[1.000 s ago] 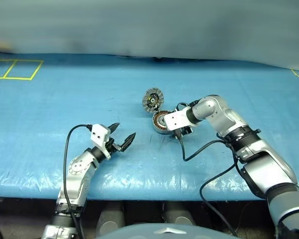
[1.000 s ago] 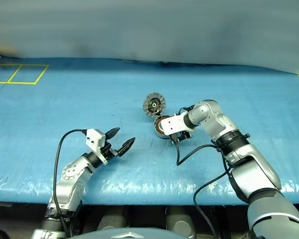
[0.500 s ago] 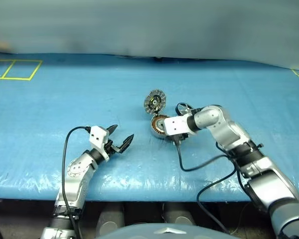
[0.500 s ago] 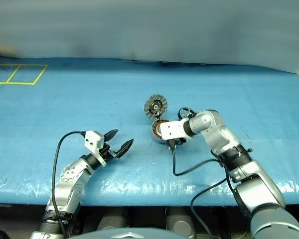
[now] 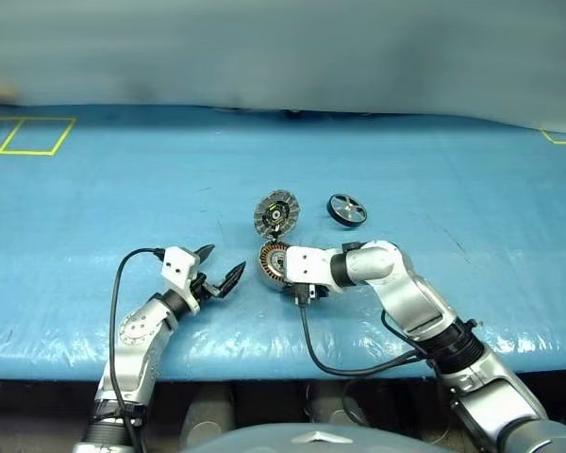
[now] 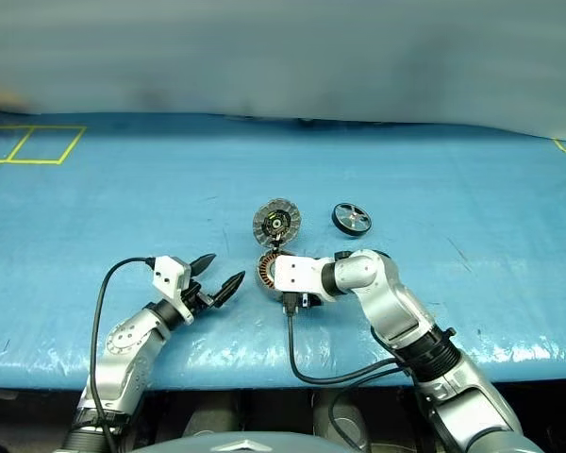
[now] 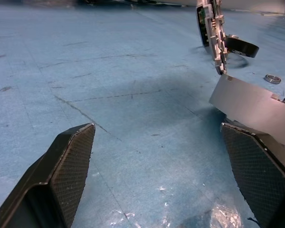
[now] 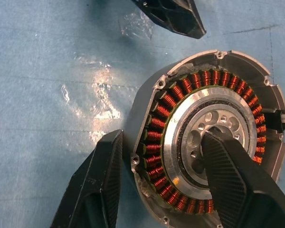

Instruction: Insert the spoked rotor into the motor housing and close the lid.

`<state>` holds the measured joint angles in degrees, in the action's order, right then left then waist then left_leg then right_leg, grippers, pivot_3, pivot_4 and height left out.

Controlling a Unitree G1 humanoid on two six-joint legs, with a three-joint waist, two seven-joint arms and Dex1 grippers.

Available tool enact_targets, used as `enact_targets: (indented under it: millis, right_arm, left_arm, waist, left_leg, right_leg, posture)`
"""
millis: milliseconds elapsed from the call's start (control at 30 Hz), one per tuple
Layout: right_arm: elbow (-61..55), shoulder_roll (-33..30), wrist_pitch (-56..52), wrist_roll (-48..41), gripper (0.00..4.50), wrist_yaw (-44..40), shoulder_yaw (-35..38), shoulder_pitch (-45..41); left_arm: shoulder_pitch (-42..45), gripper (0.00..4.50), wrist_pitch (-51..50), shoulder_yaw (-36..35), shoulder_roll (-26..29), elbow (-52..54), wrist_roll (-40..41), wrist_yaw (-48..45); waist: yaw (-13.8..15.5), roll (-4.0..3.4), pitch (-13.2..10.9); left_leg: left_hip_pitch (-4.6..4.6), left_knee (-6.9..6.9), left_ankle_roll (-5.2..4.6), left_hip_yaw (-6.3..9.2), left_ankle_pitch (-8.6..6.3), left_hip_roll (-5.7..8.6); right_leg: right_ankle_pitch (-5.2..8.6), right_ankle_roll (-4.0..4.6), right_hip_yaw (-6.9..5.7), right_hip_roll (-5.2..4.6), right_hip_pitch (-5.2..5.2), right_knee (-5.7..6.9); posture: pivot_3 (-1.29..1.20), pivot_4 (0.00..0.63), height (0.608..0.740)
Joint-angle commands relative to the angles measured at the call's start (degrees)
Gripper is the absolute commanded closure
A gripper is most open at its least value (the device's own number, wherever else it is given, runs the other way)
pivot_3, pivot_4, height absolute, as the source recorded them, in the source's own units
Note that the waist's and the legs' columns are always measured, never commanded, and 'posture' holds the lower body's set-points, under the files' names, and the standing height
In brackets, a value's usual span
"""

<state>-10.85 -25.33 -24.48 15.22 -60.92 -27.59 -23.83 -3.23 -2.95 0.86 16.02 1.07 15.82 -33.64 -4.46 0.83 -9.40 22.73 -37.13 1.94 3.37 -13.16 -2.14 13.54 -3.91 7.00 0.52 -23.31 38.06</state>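
Dragged nearer the counter (image 5: 94,311) edge, the housing (image 5: 274,264) is straddled by the right hand (image 8: 164,183), one finger (image 8: 228,175) seen in its centre; the left hand (image 5: 219,268) is spread, empty.

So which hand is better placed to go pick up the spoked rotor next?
Probably the right hand, which is nearer to it; the left hand hangs open over the mat with nothing in it. The right hand straddles the motor housing wall. The spoked rotor lies apart, beyond the housing.
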Motion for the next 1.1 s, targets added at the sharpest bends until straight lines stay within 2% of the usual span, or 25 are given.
enact_targets:
  millis: [33,100,167,300,600,767,867,1100]
  right_arm:
    - [0.4,0.3,-1.4,0.8,2.36,1.3,-2.7,0.6]
    - [0.3,0.4,-1.8,0.4,2.36,1.6,-2.8,0.4]
    - [-0.8,0.1,-2.6,-0.5,1.64,1.1,-2.6,0.4]
    - [-3.4,2.1,-6.1,-4.4,0.49,2.8,1.2,0.5]
    - [-12.0,3.6,-16.9,-20.0,0.49,5.1,15.2,0.7]
    - [-7.2,0.4,-4.6,-20.7,0.49,10.9,24.4,8.5]
    - [-1.0,1.0,-6.3,-24.4,0.49,14.7,31.4,11.4]
    - [7.0,0.8,4.5,-22.8,0.49,20.0,33.5,18.2]
  left_arm:
    - [0.0,0.00,1.1,-0.6,0.3,3.0,-0.2,0.4]
    - [0.0,0.00,1.0,-0.6,0.3,2.9,-0.2,0.5]
    - [-0.1,0.00,1.0,-0.6,0.4,2.9,-0.3,0.6]
    - [-0.2,0.00,1.0,-0.8,0.6,3.0,-0.1,0.6]
    - [0.0,0.00,1.3,-1.0,0.9,2.9,0.4,-0.2]
    - [-0.2,0.00,1.7,-0.5,1.1,2.8,1.1,-2.4]
    - [-0.3,0.00,2.8,-0.3,1.1,2.8,1.5,-3.8]
    - [0.6,0.00,3.6,0.4,1.5,2.2,2.0,-7.0]
  waist:
    - [-0.1,0.05,0.0]
    - [-0.1,0.09,0.1]
    - [-0.1,0.11,0.1]
    - [0.2,0.12,0.1]
    - [0.6,0.11,0.0]
    - [1.0,0.16,0.0]
    - [0.7,0.15,0.0]
    - [0.4,0.08,0.0]
  left_leg:
    - [0.00,0.00,0.00,0.00,0.00,0.00]
    - [-0.01,0.00,0.00,0.00,0.00,0.00]
    - [-0.01,0.00,0.00,0.00,0.00,0.00]
    - [0.10,0.04,0.00,0.01,0.00,0.02]
    - [0.30,0.10,-0.01,0.06,-0.01,0.02]
    - [0.38,0.10,-0.03,0.07,-0.03,0.06]
    - [0.40,0.10,-0.05,0.01,-0.04,0.05]
    - [0.39,0.11,-0.05,0.01,-0.04,0.03]
  right_leg:
    - [0.00,0.00,0.00,0.00,0.00,0.00]
    - [0.00,0.00,0.00,0.00,0.00,0.00]
    - [0.00,0.00,0.00,0.00,0.00,0.00]
    - [0.01,0.02,0.00,-0.01,-0.07,-0.03]
    - [0.01,0.01,-0.04,-0.02,-0.21,-0.13]
    - [0.03,0.00,-0.04,-0.05,-0.19,-0.26]
    - [0.04,-0.02,-0.01,-0.06,-0.24,-0.25]
    - [0.05,0.00,0.01,-0.02,-0.25,-0.21]
  posture:
    - [0.00,0.150,0.740]
    - [0.00,0.150,0.740]
    - [0.00,0.150,0.740]
    - [0.00,0.150,0.740]
    - [0.00,0.150,0.740]
    - [0.00,0.150,0.740]
    - [0.00,0.150,0.740]
    - [0.00,0.150,0.740]
